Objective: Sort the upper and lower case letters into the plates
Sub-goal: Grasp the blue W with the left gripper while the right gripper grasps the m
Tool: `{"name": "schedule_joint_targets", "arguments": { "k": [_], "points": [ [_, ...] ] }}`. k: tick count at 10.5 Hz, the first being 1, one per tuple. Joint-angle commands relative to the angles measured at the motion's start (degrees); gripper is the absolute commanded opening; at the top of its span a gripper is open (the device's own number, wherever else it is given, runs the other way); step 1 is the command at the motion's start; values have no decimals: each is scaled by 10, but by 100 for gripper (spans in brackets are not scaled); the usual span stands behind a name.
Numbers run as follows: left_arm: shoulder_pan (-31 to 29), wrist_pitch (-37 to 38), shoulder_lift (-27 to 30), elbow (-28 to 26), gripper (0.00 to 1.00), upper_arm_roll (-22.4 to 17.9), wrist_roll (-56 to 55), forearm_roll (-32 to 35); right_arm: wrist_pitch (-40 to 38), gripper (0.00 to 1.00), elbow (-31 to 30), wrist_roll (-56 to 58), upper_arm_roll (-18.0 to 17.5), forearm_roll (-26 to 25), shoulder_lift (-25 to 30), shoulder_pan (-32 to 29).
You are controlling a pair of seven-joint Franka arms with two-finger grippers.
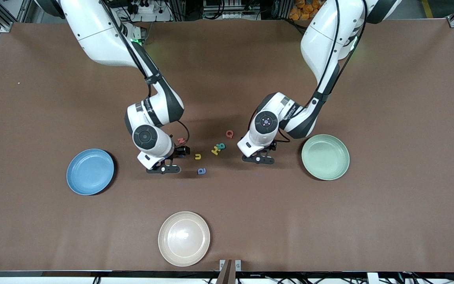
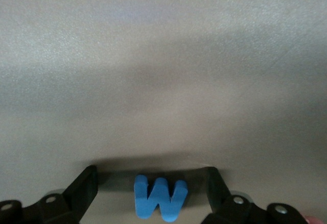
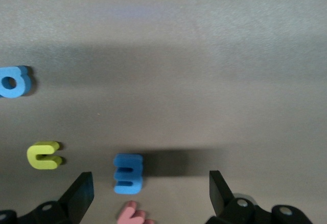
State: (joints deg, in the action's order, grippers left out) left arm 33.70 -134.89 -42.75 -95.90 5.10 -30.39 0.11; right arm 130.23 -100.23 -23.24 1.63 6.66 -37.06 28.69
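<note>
My left gripper [image 1: 258, 159] is down at the table beside the mint green plate [image 1: 325, 157]. It stands open [image 2: 150, 191] around a blue W [image 2: 159, 198], with a gap on each side. My right gripper [image 1: 164, 169] is low between the sky blue plate [image 1: 90, 171] and the letters, open [image 3: 150, 191] around a blue m [image 3: 127, 173] without touching it. A red letter [image 3: 132, 215] lies close to the m. Between the grippers lie a yellow u [image 1: 198, 156], a blue a [image 1: 201, 171], a yellow H [image 1: 214, 151], a teal R [image 1: 220, 146] and a red Q [image 1: 229, 134].
A cream-beige plate [image 1: 184, 238] sits near the table's front edge, nearer to the front camera than the letters. All three plates hold nothing. The red letter [image 1: 181, 140] close to the m shows beside the right arm's wrist.
</note>
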Motion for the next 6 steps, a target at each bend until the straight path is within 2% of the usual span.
{"name": "schedule_joint_targets", "arguments": {
  "k": [1,4,6],
  "points": [
    [4,-6,13,-17,82,0,-7,-13,37,100,-15,-18,4,9,-7,10],
    [4,-6,13,-17,77,2,-18,-13,39,100,-15,-19,4,10,-12,11],
    [4,-6,13,-17,48,3,-21,-13,42,100,-15,-21,4,10,-13,11]
  ]
}}
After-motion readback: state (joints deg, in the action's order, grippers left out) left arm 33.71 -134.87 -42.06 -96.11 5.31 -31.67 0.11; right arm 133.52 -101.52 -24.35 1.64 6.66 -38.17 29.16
